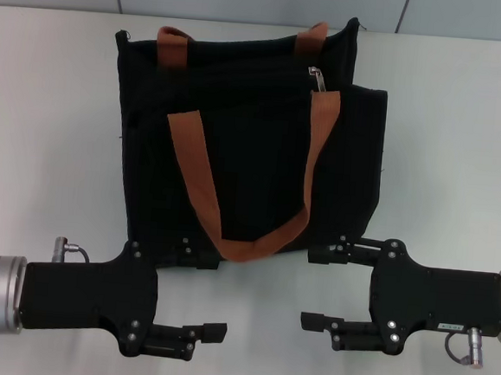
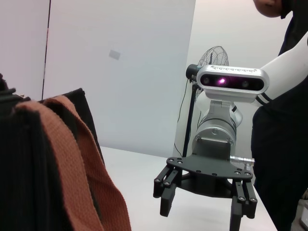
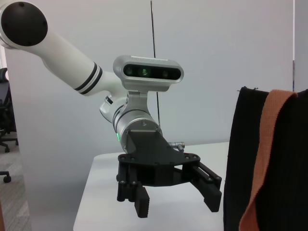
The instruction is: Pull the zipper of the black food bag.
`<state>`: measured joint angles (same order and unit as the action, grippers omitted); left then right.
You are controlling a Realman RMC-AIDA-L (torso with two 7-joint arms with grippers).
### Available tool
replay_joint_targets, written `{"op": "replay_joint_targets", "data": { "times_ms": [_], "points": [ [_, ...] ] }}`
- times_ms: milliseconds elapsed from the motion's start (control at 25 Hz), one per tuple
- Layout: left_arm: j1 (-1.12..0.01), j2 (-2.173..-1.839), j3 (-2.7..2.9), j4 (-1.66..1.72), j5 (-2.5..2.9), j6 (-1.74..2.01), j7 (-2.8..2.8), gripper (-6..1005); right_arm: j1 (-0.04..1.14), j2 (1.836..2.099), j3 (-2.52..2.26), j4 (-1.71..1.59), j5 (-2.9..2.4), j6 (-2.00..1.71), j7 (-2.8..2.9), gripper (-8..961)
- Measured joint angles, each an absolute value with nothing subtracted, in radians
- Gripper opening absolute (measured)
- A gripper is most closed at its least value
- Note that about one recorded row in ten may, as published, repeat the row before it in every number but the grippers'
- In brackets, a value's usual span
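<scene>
The black bag (image 1: 246, 139) stands upright mid-table, its zipper pull (image 1: 316, 78) resting near the far opening, toward the bag's right. Its contents are hidden. Both grippers sit off the bag's near edge with jaws wide and holding nothing: left gripper (image 1: 196, 300), right gripper (image 1: 319, 288). Whether the zipper has been pulled, I cannot tell.

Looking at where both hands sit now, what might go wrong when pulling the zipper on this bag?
The brown strap lies right beside the zipper pull, so a hand may snag it instead. Both the left hand and the right hand are open at the near edge of the black bag; unheld, it may slide on the table.
</scene>
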<state>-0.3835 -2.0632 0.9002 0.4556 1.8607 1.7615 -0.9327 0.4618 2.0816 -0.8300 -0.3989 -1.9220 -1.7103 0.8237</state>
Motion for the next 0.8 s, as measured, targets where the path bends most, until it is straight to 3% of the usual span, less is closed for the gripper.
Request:
{"op": "replay_joint_targets", "data": {
  "times_ms": [800],
  "points": [
    [-0.383, -2.063, 0.902, 0.456, 1.861, 1.756, -0.931, 829, 0.462, 2.082, -0.830, -0.396, -1.913, -1.710, 0.824, 740]
  ]
}}
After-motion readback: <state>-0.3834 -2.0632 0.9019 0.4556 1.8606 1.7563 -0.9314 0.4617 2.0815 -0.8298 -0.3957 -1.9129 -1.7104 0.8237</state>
